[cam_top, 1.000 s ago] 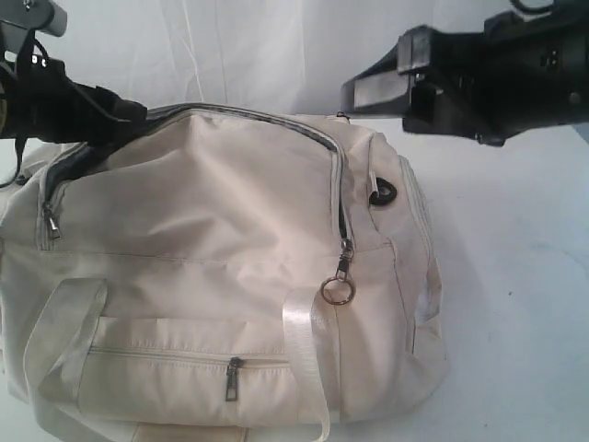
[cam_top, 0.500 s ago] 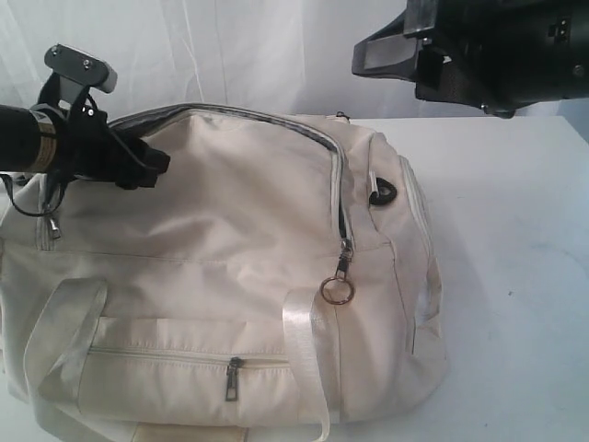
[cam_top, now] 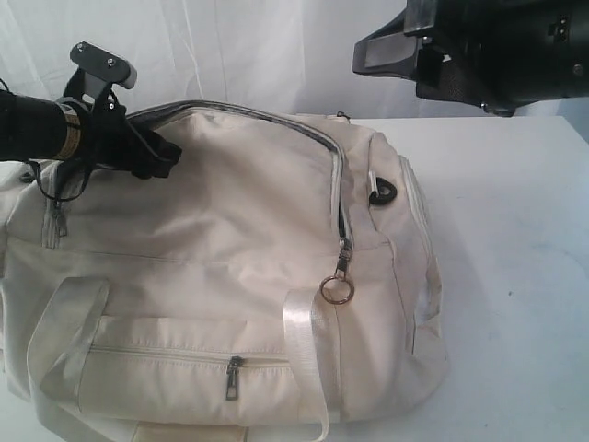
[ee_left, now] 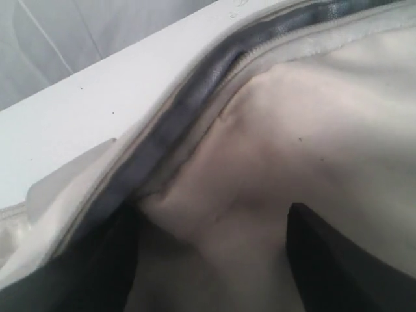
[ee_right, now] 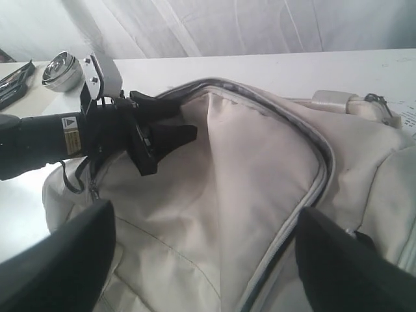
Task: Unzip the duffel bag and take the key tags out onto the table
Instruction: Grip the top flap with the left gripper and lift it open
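The cream duffel bag [cam_top: 221, 239] lies on the white table [cam_top: 515, 276]. Its grey main zipper [cam_top: 336, 175] curves over the top, and the metal ring pull [cam_top: 337, 291] hangs at the front right. A gap with dark lining [ee_left: 162, 136] shows along the flap's edge. My left gripper [cam_top: 161, 152] is open at the bag's upper left, fingers either side of the flap fabric [ee_left: 260, 162] next to that gap. My right gripper [cam_top: 361, 57] hangs open above the bag's back right, touching nothing. The key tags are hidden.
A front pocket zipper [cam_top: 234, 376] and pale webbing handles [cam_top: 308, 341] lie on the bag's near side. A round metal object [ee_right: 60, 70] and a dark flat item [ee_right: 14, 78] sit on the table beyond the left arm. A white curtain [cam_top: 258, 46] hangs behind.
My left arm has lowered and shifted right along the bag's top left edge. My right gripper lifted slightly a second ago and has stayed still since.
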You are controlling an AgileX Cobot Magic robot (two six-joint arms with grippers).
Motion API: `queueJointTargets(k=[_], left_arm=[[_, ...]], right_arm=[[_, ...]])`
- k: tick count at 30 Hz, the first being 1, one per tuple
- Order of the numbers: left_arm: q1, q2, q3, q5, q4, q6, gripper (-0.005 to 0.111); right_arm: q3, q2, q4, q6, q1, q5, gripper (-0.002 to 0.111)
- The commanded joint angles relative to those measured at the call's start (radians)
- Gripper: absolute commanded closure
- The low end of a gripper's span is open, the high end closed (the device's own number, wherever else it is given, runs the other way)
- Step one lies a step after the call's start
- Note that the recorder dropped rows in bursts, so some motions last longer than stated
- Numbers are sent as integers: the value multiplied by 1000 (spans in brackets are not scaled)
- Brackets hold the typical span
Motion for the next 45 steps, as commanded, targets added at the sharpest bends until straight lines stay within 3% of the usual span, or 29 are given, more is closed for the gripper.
queueJointTargets(k=[1, 5, 11, 20, 24, 30, 34, 41, 44, 45], left_arm=[[-3, 54, -26, -72, 10, 14, 40], [-3, 86, -26, -92, 10, 18, 59], [-2, 75, -26, -65, 10, 21, 107], [0, -28, -26, -164, 10, 32, 107], [26, -114, -26, -326, 10, -111, 107], [129, -233, -26, -719, 10, -221, 107], [173, -306, -16, -719, 10, -323, 107], [178, -421, 129, -719, 10, -412, 107], [176, -473, 238, -719, 10, -412, 107], [176, -506, 311, -719, 10, -410, 107]], right_arm=[[-7, -5, 8, -11, 1, -18, 37], [-7, -5, 8, -11, 1, -18, 37], [-7, -5, 6, -11, 1, -18, 37], [-7, -5, 2, -48, 1, -20, 37], [-7, -5, 2, -59, 1, -11, 37], [-7, -5, 0, -61, 1, -10, 37], [-7, -5, 0, -61, 1, -24, 37], [-7, -5, 22, -61, 1, -100, 37], [-7, -5, 78, -78, 1, -107, 45], [-7, 2, 152, -139, 1, -102, 57]])
